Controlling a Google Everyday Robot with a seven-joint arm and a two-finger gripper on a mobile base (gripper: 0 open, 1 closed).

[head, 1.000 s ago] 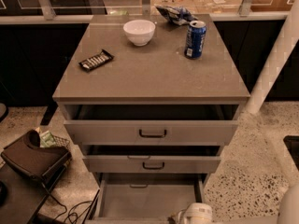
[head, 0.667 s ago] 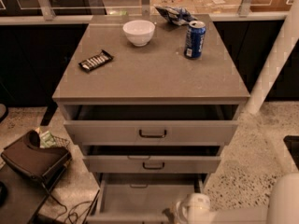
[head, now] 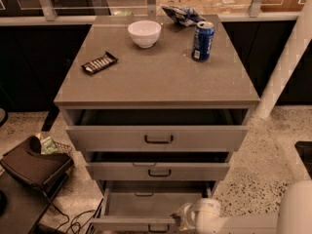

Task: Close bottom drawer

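Note:
The grey cabinet has three drawers, all pulled open. The bottom drawer (head: 131,223) is the lowest and sticks out the furthest, and its front with a small dark handle (head: 158,228) lies at the frame's lower edge. Its inside looks empty. My gripper (head: 184,219) is at the right end of that drawer front, low in the frame. Its white wrist (head: 205,211) and arm (head: 292,213) run off to the bottom right. Whether it touches the front is unclear.
The top drawer (head: 158,138) and middle drawer (head: 158,171) are partly open above. On the cabinet top are a white bowl (head: 144,32), a blue can (head: 202,40), a snack bar (head: 99,63) and a chip bag (head: 183,14). A dark bag (head: 31,165) and cables lie on the floor to the left. A white post (head: 285,67) stands to the right.
My gripper has risen slightly at the bottom drawer's right end, and more of the white arm has come into view at the bottom right. The bottom drawer has moved partly in; the other drawers look unmoved.

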